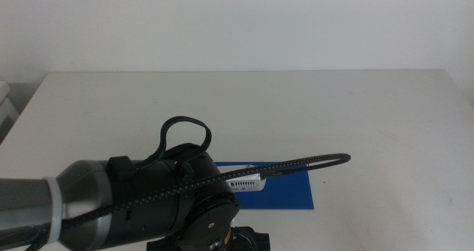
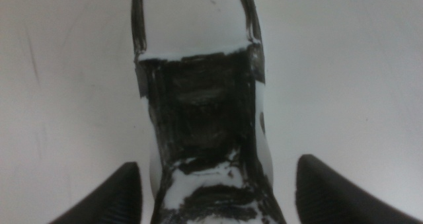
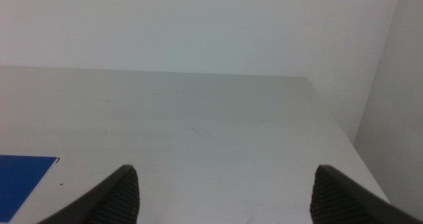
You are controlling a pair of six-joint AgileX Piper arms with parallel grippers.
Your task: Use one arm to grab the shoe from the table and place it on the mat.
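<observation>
Table: light grey-white top filling most of the middle view, from the centre band down to the lower edge; a white wall lies above it.
Left arm: large, dark grey and black, entering from the lower left of the middle view and reaching the lower centre; a braided black cable loops from it toward the right of centre; it hides the shoe in this view.
Mat: flat royal blue sheet, lower centre-right of the middle view, its left part covered by the arm; a blue corner also shows at the lower left of the right wrist view.
Shoe: white with black patches, centre of the left wrist view, on the pale table, running from the upper centre down to the lower edge; it lies between the jaws.
Left gripper: jaws spread, one on each side of the shoe, with pale gaps showing between jaw and shoe; nothing grasped.
Right gripper: jaws spread wide over bare table, grasping nothing; out of the middle view.
</observation>
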